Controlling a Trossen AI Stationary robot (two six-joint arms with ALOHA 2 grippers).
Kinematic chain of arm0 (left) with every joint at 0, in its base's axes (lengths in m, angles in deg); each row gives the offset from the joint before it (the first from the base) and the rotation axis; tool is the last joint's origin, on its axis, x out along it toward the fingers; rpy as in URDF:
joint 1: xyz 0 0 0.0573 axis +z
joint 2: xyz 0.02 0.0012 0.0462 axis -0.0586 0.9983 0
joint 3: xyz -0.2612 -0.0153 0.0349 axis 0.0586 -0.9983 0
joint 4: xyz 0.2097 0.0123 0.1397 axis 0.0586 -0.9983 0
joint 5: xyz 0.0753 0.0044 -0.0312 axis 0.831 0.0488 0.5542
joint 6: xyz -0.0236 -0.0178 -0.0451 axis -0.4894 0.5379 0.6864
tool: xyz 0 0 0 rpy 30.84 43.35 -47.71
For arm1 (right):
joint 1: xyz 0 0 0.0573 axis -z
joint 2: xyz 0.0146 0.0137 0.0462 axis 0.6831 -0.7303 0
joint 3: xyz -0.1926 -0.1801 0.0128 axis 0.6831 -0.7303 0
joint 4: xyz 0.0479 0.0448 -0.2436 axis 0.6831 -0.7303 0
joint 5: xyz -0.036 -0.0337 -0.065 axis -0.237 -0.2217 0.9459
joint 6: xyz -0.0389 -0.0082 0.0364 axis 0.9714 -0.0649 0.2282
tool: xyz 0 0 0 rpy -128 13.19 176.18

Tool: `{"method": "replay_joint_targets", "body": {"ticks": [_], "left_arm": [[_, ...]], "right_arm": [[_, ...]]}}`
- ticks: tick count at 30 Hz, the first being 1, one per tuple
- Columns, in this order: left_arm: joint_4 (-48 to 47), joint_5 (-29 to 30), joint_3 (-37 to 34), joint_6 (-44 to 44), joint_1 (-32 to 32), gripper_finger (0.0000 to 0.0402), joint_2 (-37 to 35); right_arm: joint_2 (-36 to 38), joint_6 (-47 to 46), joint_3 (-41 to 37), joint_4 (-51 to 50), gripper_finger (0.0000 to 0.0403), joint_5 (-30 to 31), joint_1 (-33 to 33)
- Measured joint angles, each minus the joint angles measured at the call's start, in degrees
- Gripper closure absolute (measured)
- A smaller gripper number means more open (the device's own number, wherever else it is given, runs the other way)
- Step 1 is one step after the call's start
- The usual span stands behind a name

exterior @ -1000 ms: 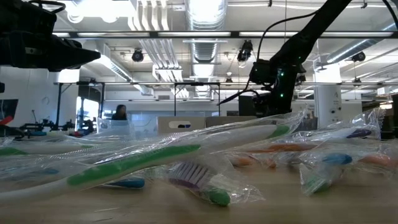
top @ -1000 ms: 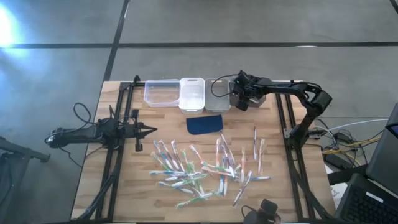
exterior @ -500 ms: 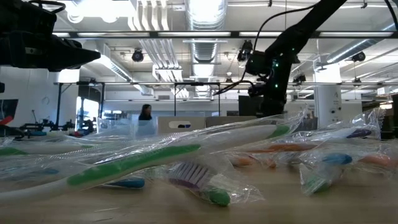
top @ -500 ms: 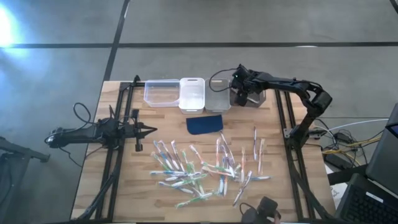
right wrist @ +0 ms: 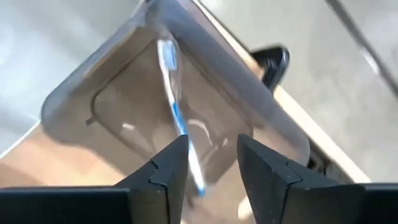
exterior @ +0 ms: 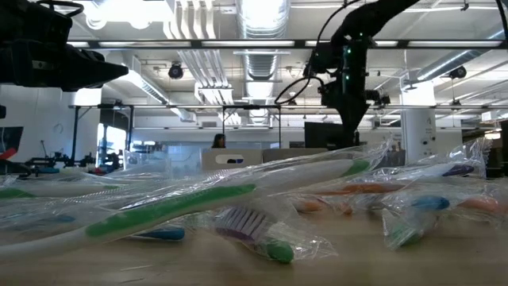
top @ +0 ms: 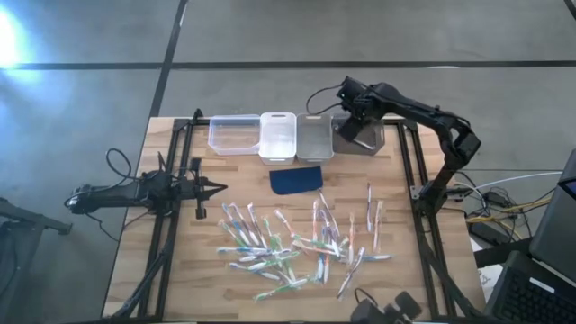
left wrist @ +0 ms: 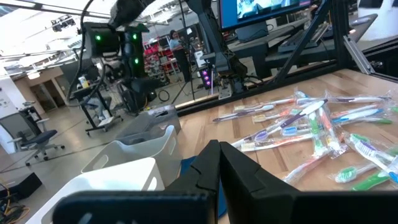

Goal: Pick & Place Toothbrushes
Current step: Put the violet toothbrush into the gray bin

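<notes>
My right claw (right wrist: 211,158) stands apart over the grey bin (right wrist: 112,118) at 1 o'clock on the tabletop (top: 180,270); a blue toothbrush (right wrist: 177,112) lies inside, released.

Your high view looks straight down on the whole table (top: 189,270). The low view sits at tabletop level among the toothbrushes (exterior: 182,208), facing the room. Your left wrist view looks across the same toothbrush scatter from close in. The right wrist view peers down, very near, into the grey bin (right wrist: 112,106), also visible from above.
</notes>
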Motion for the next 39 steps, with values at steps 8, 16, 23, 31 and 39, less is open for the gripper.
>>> {"method": "replay_joint_targets", "body": {"ticks": [8, 16, 23, 31, 39], "left_arm": [[0.0, -0.01, -0.01, -0.01, 0.0, 0.039, 0.0], [-0.02, -0.01, 0.0, -0.01, 0.02, 0.039, 0.01], [-0.02, -0.01, 0.0, -0.01, 0.07, 0.039, -0.01], [0.0, -0.01, 0.0, 0.0, 0.07, 0.039, 0.0], [0.0, -0.01, -0.02, -0.01, 0.04, 0.039, 0.0]], "right_arm": [[0.11, -7.65, 5.13, -14.43, 0.0315, -1.41, -3.2], [0.11, -12.15, 6.37, -21.63, 0.035, -1.41, -10.03], [0.65, -15.06, 6.37, -23.14, 0.0367, -1.41, -16.81], [0.79, -20.12, 6.28, -22.9, 0.0363, -1.41, -24.61], [0.85, -31.04, 6.26, -22.54, 0.034, -4.57, -32.37]]}}
